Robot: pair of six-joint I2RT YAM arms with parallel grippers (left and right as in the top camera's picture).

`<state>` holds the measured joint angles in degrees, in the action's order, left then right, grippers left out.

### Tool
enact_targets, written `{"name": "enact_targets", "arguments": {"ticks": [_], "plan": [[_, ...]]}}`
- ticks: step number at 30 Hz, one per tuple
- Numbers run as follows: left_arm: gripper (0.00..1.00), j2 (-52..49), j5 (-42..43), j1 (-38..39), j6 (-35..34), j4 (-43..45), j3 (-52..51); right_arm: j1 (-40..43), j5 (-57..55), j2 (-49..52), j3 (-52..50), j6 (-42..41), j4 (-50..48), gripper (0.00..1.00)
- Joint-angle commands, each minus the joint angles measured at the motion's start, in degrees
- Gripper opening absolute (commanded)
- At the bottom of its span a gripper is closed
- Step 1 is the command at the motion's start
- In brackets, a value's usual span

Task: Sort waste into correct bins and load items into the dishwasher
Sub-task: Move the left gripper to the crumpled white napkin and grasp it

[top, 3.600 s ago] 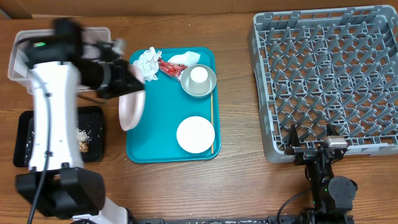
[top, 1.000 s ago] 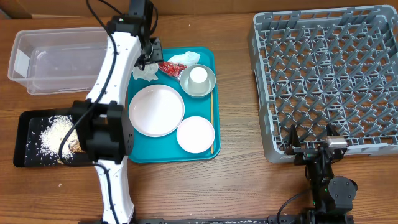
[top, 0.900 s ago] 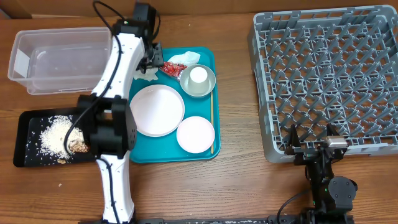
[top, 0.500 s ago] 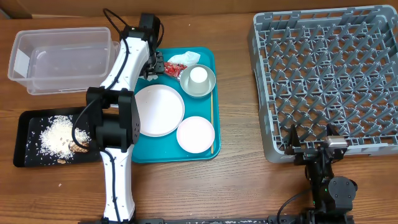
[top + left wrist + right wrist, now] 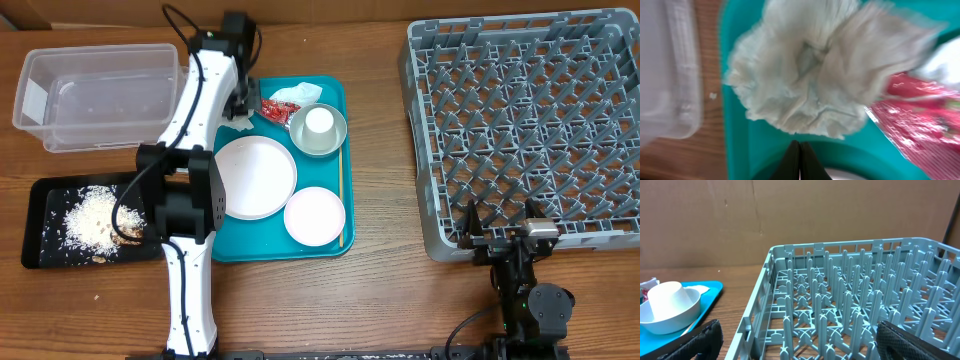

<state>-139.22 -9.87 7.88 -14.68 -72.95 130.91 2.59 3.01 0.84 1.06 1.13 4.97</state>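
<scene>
Napkin (image 5: 810,75), crumpled and white, lies at the far left corner of the teal tray (image 5: 225,235), with the red wrapper (image 5: 920,115) just beside it along the tray's far edge; the left gripper (image 5: 799,150) hangs close over it, jaws pressed together, no fold visible between them. The right gripper (image 5: 800,341) sits by the near edge of the dish rack (image 5: 520,120), spread wide and holding nothing.

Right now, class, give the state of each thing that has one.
napkin, crumpled, on teal tray
left end effector, shut at napkin edge; grip unclear
right end effector, open
black tray, holds rice scraps
dish rack, empty
cup, sitting in grey bowl
</scene>
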Motion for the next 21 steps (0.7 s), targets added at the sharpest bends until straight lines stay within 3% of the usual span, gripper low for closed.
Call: {"name": "enact_targets", "arguments": {"ticks": [1, 2, 3, 4, 9, 14, 21], "plan": [[0.12, 0.37, 1.68, 0.50, -0.74, -2.51, 7.10, 0.15, 0.04, -0.61, -0.59, 0.20, -0.35, 1.00], [0.38, 0.37, 2.58, 0.50, -0.74, -2.86, 7.54, 0.15, 0.04, -0.61, -0.59, 0.20, -0.35, 1.00], [0.57, 0.37, 3.26, 0.50, -0.72, -2.99, 7.50, 0.15, 0.04, -0.61, -0.59, 0.20, -0.37, 1.00], [0.62, 0.33, 3.63, 0.50, -0.70, -3.17, 7.32, 0.15, 0.04, -0.61, -0.59, 0.20, -0.35, 1.00], [0.58, -0.17, 3.96, 0.50, 2.91, -2.45, 2.32, 0.15, 0.04, -0.61, -0.59, 0.20, -0.37, 1.00], [0.61, -0.17, 3.74, 0.48, 8.09, 1.57, -6.51, 0.15, 0.04, -0.61, -0.59, 0.20, -0.35, 1.00], [0.66, -0.17, 3.72, 0.39, 10.60, 10.25, -10.69, 0.15, 0.04, -0.61, -0.59, 0.20, -0.35, 1.00]]}}
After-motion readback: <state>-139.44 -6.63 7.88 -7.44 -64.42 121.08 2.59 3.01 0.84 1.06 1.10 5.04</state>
